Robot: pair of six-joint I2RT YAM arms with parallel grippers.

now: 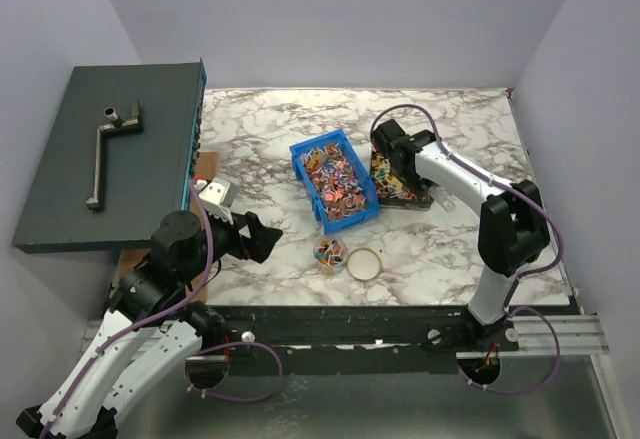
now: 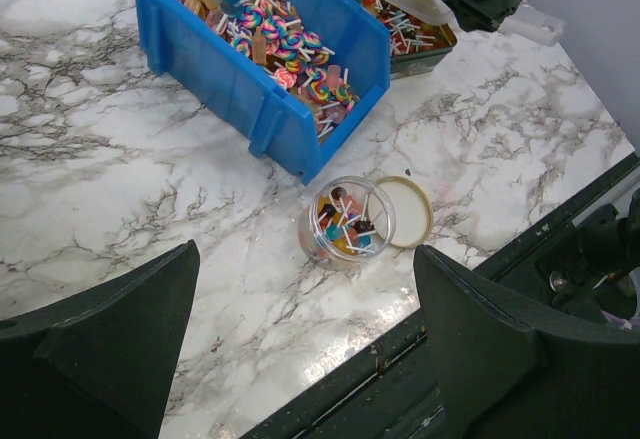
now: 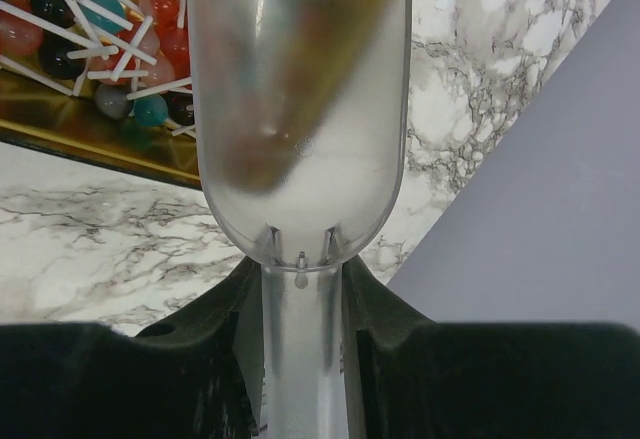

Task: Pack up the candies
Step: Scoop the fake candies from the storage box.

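Plain pale lilac walls (image 1: 330,19) are boxing everything in, and soft even light is falling on the white-and-grey marble table (image 1: 260,129) filling mid-frame. Over at the left edge a dark grey slab (image 1: 60,189) is overlapping the table's side, with a metal crank-shaped bar (image 1: 97,164) lying on it.

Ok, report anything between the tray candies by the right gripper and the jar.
The blue bin's near corner sits about on the line from the candies at the right gripper's scoop to the jar. The lid lies beside it, off its mouth; the left gripper is off to the side.
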